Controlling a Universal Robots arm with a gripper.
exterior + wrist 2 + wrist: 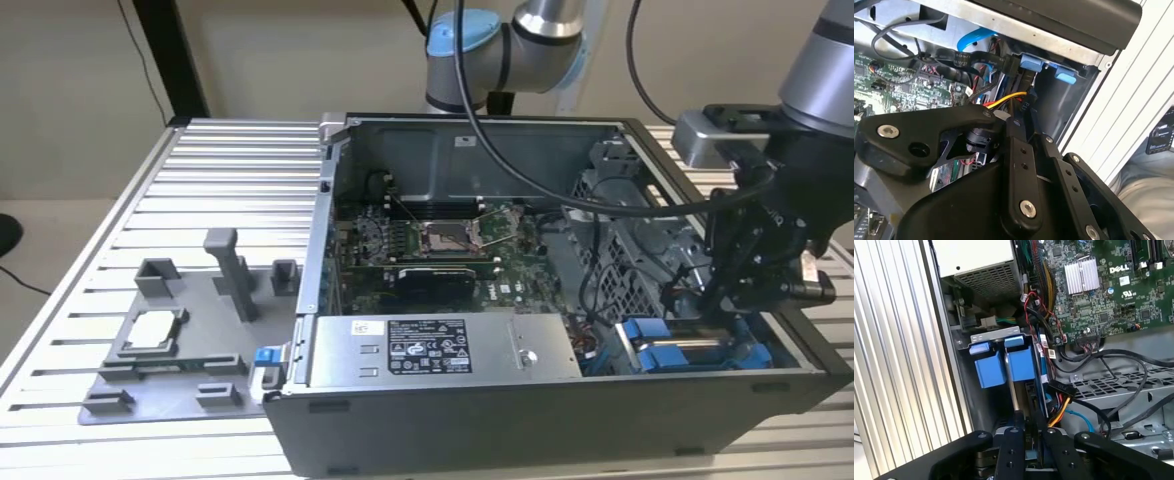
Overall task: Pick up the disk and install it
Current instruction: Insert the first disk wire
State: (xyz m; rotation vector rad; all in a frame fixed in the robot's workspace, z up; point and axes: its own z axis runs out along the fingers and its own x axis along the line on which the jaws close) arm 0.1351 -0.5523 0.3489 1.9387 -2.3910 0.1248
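Observation:
The disk (661,355) stands on edge in the drive bay at the front corner of the open computer case (534,400), on the exterior view's right. Its blue bracket tabs (1021,365) face the silver box, and they also show in the second wrist view as blue tabs (1034,62). My gripper (734,305) reaches down into that bay from above. In both wrist views the gripper (1029,422) (1031,132) has its black fingers (1013,440) drawn close together over the disk's thin edge, with a sliver of blue between them.
A silver box with a black label (434,345) lies just beside the bay. The motherboard (427,240) fills the case floor. Black cables (1114,365) and a plug with yellow and orange wires (1061,392) crowd the bay's side. A grey fixture tray (174,350) sits on the slatted table (200,180).

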